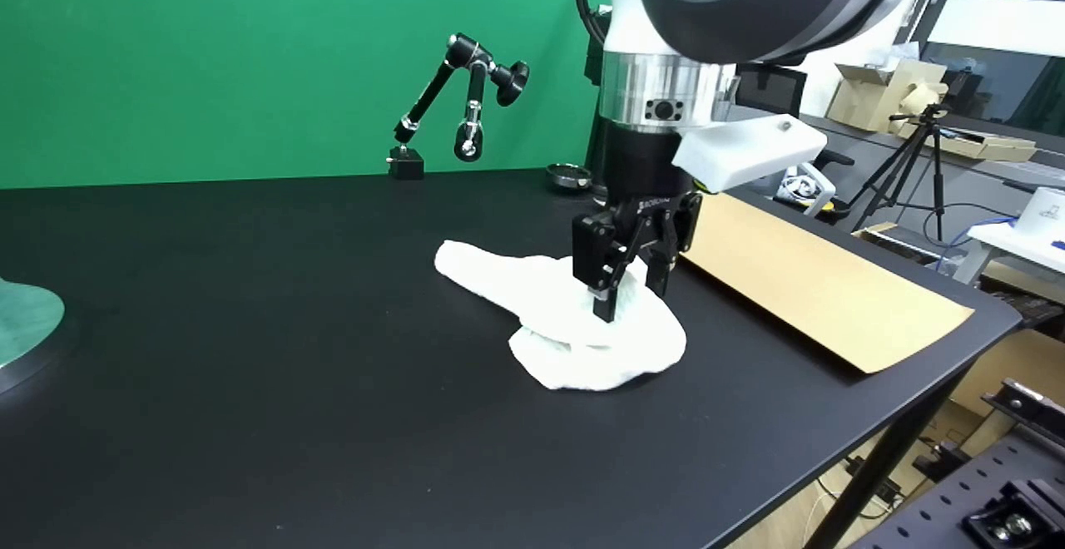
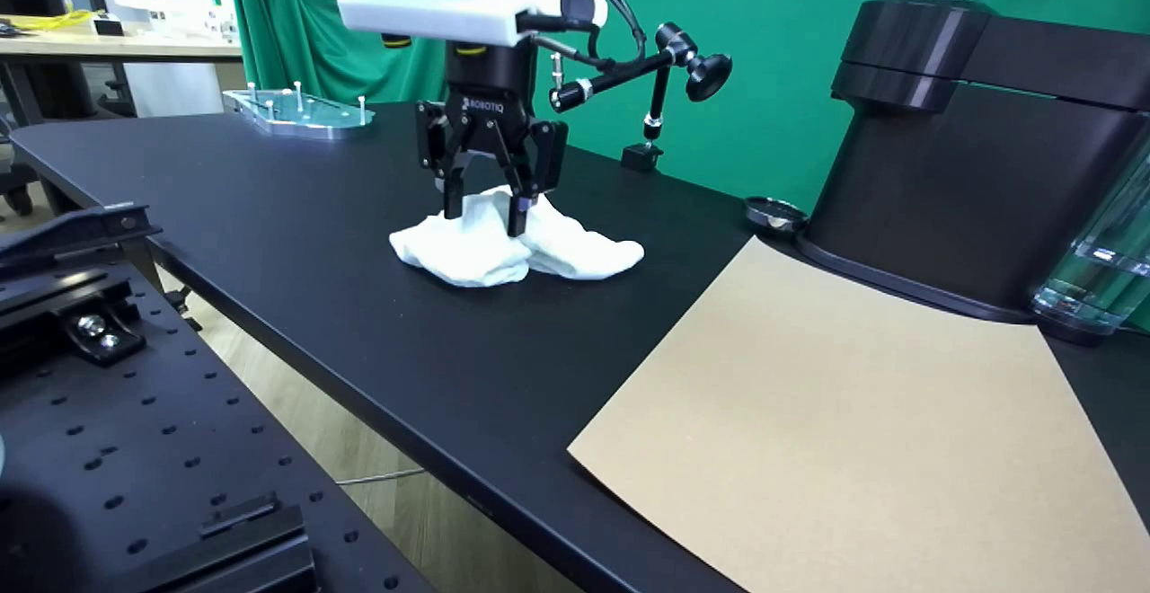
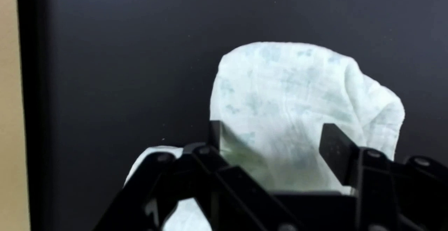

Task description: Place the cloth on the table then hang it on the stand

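Note:
The white cloth lies crumpled on the black table, one rolled end stretching away from the pile; it also shows in an exterior view. In the wrist view the cloth has faint bluish-green patches. My gripper is over the cloth, pointing down. In the wrist view the gripper is open, fingers wide apart with a fold of cloth between them. Whether the fingertips press on the cloth I cannot tell. The stand, a thin black jointed arm with knobs, stands behind at the green backdrop, also in an exterior view.
A tan cardboard sheet lies on the table beside the cloth. A bulky black machine and a small round dish stand at the back. A clear plate with pegs is at the far end. A perforated metal platform adjoins the table.

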Action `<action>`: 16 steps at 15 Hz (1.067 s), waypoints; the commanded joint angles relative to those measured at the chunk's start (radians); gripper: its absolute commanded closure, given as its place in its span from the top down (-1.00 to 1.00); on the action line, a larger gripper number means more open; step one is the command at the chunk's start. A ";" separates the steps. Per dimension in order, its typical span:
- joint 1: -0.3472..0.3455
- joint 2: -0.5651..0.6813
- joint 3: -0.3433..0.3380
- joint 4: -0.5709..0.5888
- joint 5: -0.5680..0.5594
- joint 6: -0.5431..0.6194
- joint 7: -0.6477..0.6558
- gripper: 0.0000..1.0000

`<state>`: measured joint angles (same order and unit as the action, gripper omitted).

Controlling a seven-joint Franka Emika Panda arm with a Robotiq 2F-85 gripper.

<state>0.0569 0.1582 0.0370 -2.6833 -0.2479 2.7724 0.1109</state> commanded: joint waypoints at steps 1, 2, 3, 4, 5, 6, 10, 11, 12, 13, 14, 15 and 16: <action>0.008 0.037 -0.022 0.030 0.022 0.028 0.003 -0.11; 0.007 0.039 -0.022 0.033 0.034 0.035 -0.003 -0.27; 0.008 0.040 -0.023 0.038 0.043 0.038 -0.005 -0.38; 0.008 0.037 -0.022 0.043 0.053 0.036 -0.010 -0.50; 0.008 0.031 -0.021 0.053 0.064 0.024 -0.015 -0.66; 0.011 0.023 -0.024 0.062 0.063 0.013 -0.009 -0.80; 0.027 -0.024 -0.040 0.139 0.031 -0.060 0.009 -1.00; 0.026 -0.036 -0.039 0.164 0.029 -0.081 0.006 -1.00; 0.024 -0.052 -0.037 0.196 0.027 -0.103 0.005 -0.99; 0.022 -0.065 -0.034 0.226 0.024 -0.120 0.005 -0.99; 0.024 -0.081 -0.035 0.263 0.004 -0.144 0.019 -0.99; 0.022 -0.093 -0.031 0.297 -0.007 -0.169 0.023 -0.99; 0.022 -0.107 -0.027 0.336 -0.019 -0.199 0.037 -0.99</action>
<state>0.0698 0.0966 0.0129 -2.4402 -0.2231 2.6649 0.1023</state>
